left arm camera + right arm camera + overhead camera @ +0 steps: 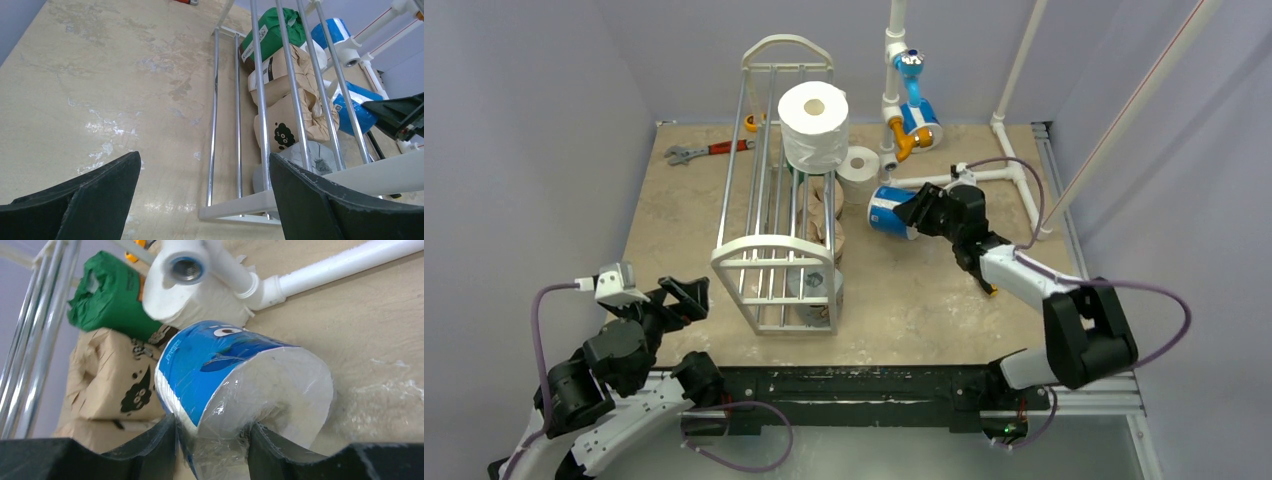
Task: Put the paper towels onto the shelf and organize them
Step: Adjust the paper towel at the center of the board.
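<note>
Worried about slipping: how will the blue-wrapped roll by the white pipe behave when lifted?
Probably light and soft: the blue-wrapped roll is fat with a hollow core. Its glossy plastic wrap crinkles between the fingers of the right gripper, so it may slip or dent. Held on its side above the table, it could roll if let go.

Glossy film-wrapped blue roll, shiny metal shelf rods

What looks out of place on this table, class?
A red-handled wrench lies near the table's far left corner, a stray tool. The blue-wrapped roll is held on its side beside the white pipe frame, outside the shelf.
</note>
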